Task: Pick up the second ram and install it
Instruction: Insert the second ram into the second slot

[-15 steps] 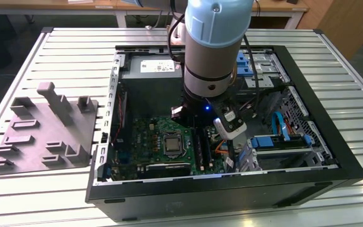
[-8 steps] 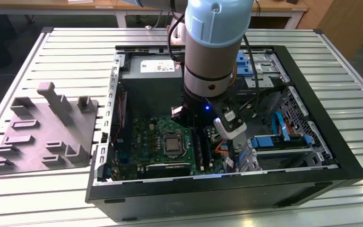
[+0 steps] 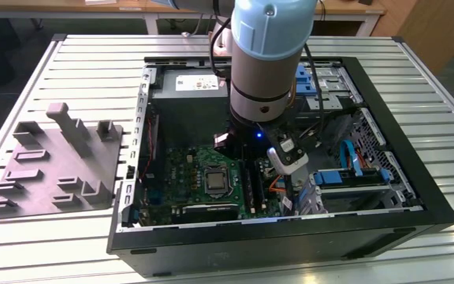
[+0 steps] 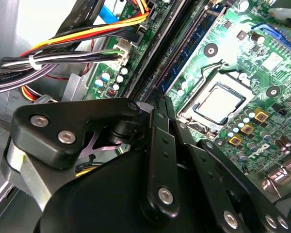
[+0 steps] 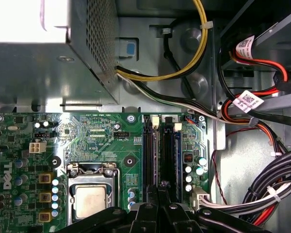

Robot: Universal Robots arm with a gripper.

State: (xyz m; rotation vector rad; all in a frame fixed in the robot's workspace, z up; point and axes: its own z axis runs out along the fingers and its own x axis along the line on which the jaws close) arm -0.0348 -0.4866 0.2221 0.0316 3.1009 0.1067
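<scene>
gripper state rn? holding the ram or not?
Gripper: fingers together, down at the motherboard's memory slots; whether the second ram sits between them cannot be told.

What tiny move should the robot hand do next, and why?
Probably push straight down a little. The black gripper, its fingers closed together, sits right over the long black socket strips on the green motherboard, where a dark flat memory stick already stands in one. A gentle press would likely seat it.

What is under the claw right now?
The claw hangs over the RAM slots beside the CPU socket. A stick stands in the slot there. The claw's black links cover the slots' near ends, so seating there can't be judged.
</scene>
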